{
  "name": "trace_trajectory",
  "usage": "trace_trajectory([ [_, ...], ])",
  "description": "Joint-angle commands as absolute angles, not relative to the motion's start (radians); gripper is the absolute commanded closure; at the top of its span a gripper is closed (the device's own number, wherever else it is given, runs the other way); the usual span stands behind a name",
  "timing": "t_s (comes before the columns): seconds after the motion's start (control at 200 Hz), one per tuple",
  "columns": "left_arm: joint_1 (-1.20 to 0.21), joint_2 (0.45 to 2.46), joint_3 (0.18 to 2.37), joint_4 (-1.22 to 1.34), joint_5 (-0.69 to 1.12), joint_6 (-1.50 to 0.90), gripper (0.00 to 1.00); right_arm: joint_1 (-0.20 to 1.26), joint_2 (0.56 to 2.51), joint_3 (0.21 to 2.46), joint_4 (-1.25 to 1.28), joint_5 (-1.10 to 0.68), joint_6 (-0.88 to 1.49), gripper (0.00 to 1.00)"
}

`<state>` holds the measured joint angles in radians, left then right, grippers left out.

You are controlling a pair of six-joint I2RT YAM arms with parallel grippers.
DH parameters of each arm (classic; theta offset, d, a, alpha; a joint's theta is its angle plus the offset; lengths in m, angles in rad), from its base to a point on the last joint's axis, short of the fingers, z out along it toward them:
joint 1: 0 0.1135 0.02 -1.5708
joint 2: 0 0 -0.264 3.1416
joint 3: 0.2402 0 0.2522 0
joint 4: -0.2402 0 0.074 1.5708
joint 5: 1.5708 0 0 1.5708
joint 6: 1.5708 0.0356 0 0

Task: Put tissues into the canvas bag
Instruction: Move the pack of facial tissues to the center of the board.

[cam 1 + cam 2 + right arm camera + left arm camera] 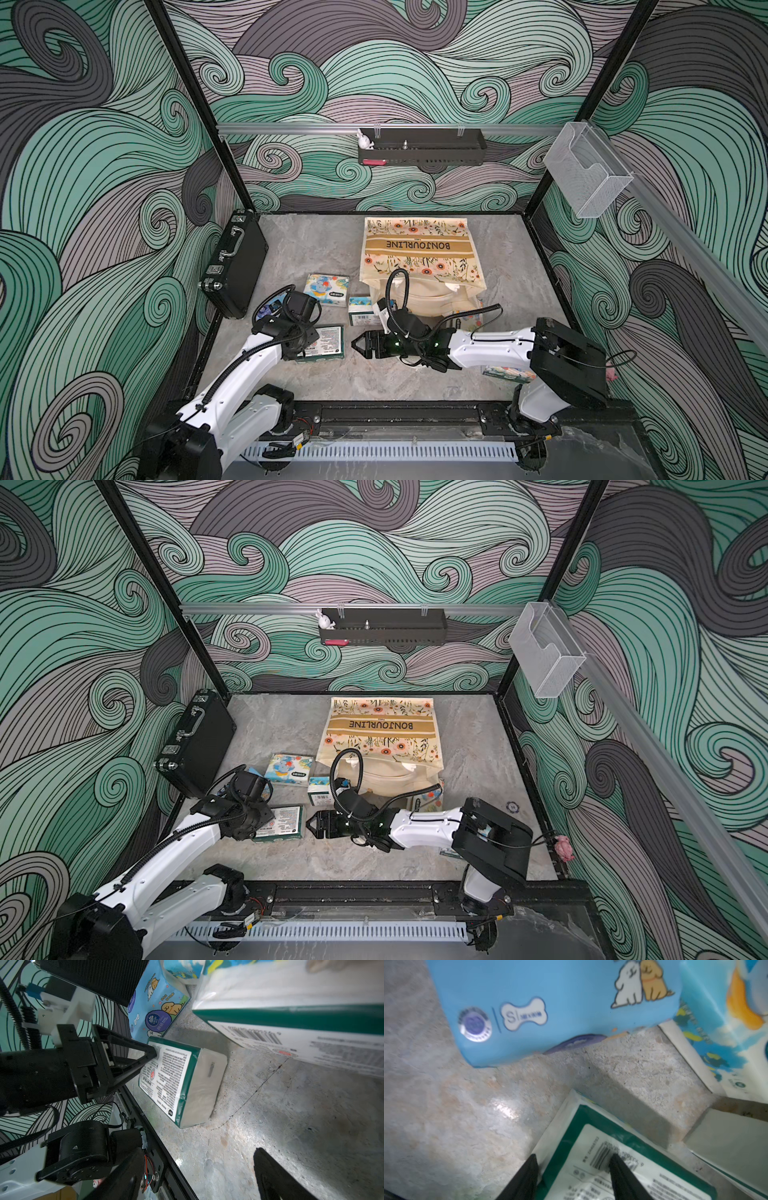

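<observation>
The dark green plastic-wrapped tissue pack with a white printed label (176, 1080) lies flat on the grey stone-patterned desk (316, 399), label up, toward the robot's left. Its long axis seems to run across the desk, one pale end facing the right arm.

The left claw (573, 1159) is directly above the end of the pack farthest from the right arm. Its jaws are apart and straddle the edge, one tip on the barcode and the other over bare desk just outside the wrapper. I see no squeeze on the pack, so it reads as not yet gripped. The left arm is plainly the nearer one.

The right claw (359, 345) sits low just beside the pack's other end, pointing at it, spread wide and empty.

The cream canvas bag with orange flowers and a tan lettered band (415, 249) lies beyond and to the right, its mouth toward the robot. A lifted pack would have to travel away and rightward, past the right wrist.

Other packs remain out: a light blue cartoon one (550, 1001) and a white-blue one (326, 286).
</observation>
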<state>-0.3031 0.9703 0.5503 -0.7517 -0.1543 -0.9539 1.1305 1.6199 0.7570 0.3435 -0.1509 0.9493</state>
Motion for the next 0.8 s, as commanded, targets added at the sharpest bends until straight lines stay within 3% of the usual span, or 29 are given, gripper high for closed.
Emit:
trace_trajectory([
  [0.0, -0.305, 0.973, 0.479, -0.625, 0.000, -0.966, 0.45, 1.135, 1.634, 0.731, 0.392, -0.139, 0.993, 0.17],
  [0.425, -0.465, 0.683, 0.250, -0.549, 0.073, -0.982, 0.55, 1.136, 1.577, 0.586, 0.405, -0.052, 1.019, 0.19],
  [0.646, -0.465, 0.588, 0.216, -0.628, 0.052, -0.976, 0.57, 1.127, 1.580, 0.669, 0.370, 0.002, 0.851, 0.20],
  [0.796, -0.465, 0.554, 0.201, -0.626, 0.086, -0.953, 0.68, 1.098, 1.641, 0.727, 0.416, -0.062, 0.849, 0.22],
])
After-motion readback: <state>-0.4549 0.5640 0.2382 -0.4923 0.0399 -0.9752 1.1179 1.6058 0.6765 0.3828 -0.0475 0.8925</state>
